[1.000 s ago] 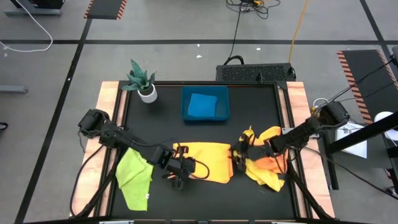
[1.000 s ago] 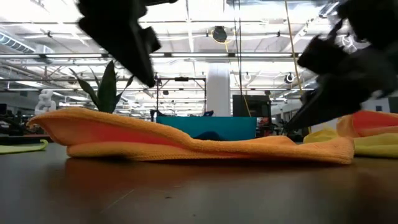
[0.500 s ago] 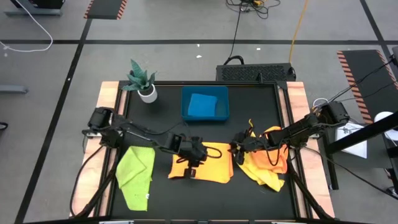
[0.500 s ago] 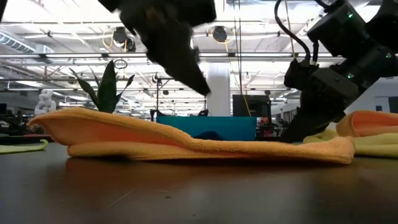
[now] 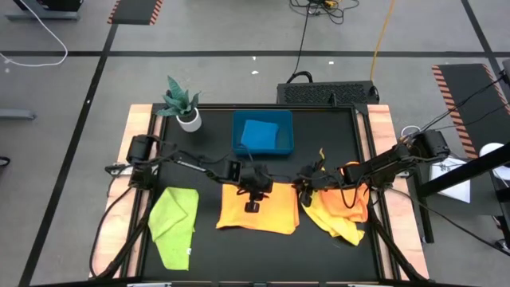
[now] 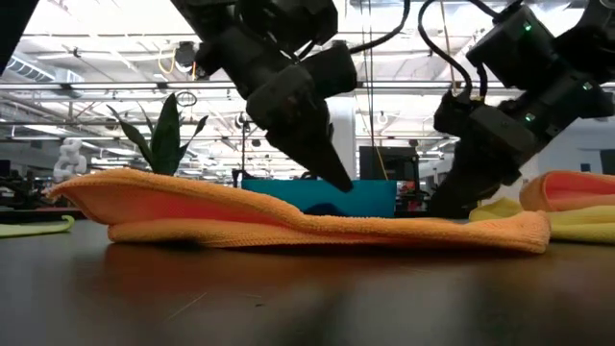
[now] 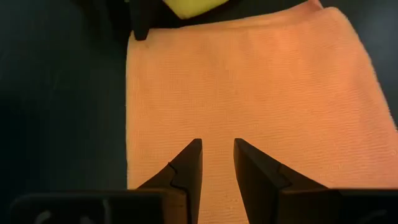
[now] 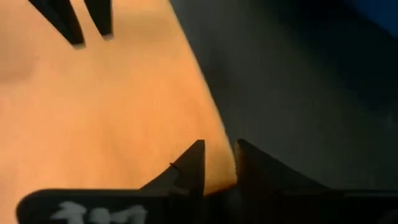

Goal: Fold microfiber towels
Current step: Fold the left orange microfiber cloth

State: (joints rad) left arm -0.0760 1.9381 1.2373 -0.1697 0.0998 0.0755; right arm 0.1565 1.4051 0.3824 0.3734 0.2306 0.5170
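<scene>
The soft orange microfiber towel (image 5: 258, 210) lies flat on the black table (image 5: 207, 263), near the front edge and centred between the two arms. It is folded into a rectangle whose long axis runs left to right across the table.

The left gripper (image 7: 216, 163) hangs directly above the towel's middle, fingertips pointing down at the cloth. The wrist view shows its fingers (image 7: 189, 163) set a narrow gap apart with nothing between them; it grasps nothing. In the low view the same gripper (image 6: 332, 173) stands just above the fabric.

The right gripper (image 8: 217, 163) sits at the towel's right-hand edge, its tips straddling the border where orange cloth meets bare table. The gap is narrow; the cloth is not pinched.

Judgement: the coming fold turns on that right edge. The right arm is nearer to it and would carry it leftward along the long axis, while the left gripper is placed to pin the centre line.
</scene>
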